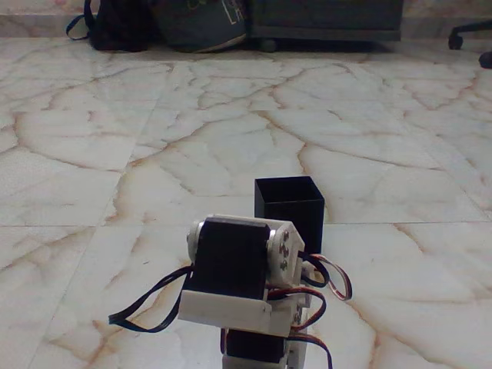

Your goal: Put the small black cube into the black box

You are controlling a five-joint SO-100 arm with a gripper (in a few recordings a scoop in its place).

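I see black box [289, 207] upright on marble floor [154, 154], mouth open, just behind arm's servo joint [238, 273]. Can't locate cube. Claw shut; can't tell load. Risk I see: blind move, elbow or dangling wires [154, 307] nudge box, tip it.

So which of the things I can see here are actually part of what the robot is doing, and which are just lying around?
Part of the job:
- the black box, open-topped, standing on the marble floor just behind the robot arm

Just lying about:
- a dark backpack at the far wall
- a grey-blue bag beside it
- a chair base at the far right
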